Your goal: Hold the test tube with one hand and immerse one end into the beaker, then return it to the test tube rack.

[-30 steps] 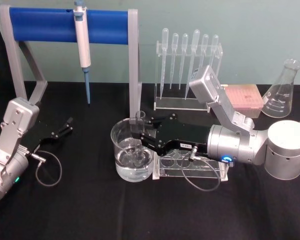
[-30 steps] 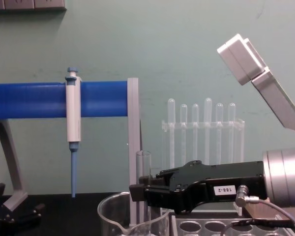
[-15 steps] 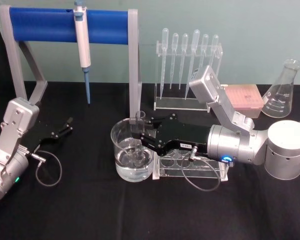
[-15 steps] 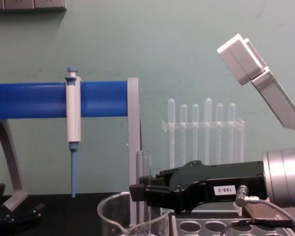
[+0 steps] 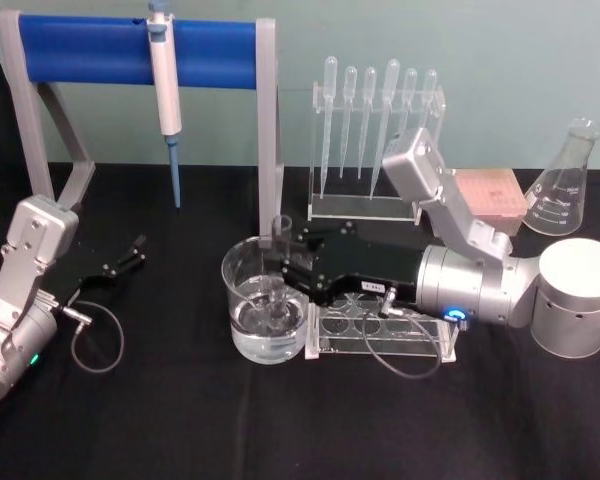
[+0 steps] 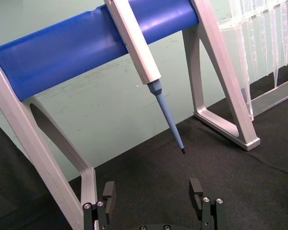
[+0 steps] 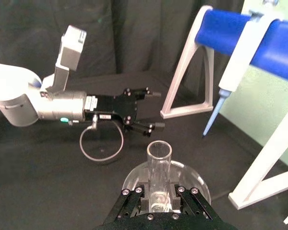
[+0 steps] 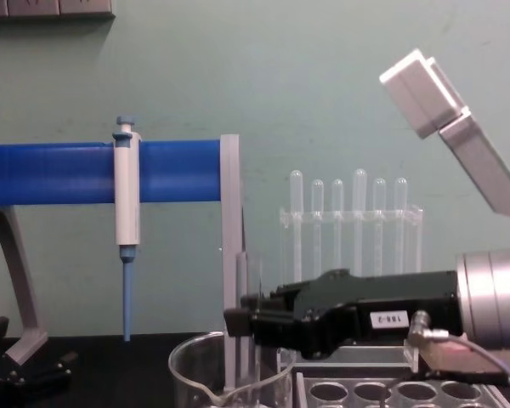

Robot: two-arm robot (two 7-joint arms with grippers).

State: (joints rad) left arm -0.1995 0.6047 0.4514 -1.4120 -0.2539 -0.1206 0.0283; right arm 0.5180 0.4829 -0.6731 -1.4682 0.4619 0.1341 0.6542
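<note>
Glass test tube [image 5: 280, 243] upright, clamped between the right gripper [image 5: 285, 268] fingers, jaws closed tight on its middle; flared rim sticks up above the fingers in chest view [image 8: 249, 276]. Lower end hangs inside the beaker [image 5: 230, 280], dipped in the clear liquid. Beaker sits mid-table, test tube rack [image 5: 380, 337] touching it at its 3 o'clock, right arm reaching in over the rack from 3 o'clock. Left gripper [image 5: 130, 255] parked low at beaker's 9 o'clock, well apart, jaws wide open and holding nothing [image 6: 153, 191]. Blue-and-white pipettor [image 5: 164, 80] hangs on the blue stand [image 5: 90, 50] at 11 o'clock; pipette rack [image 5: 375, 140] at 1 o'clock, far side
</note>
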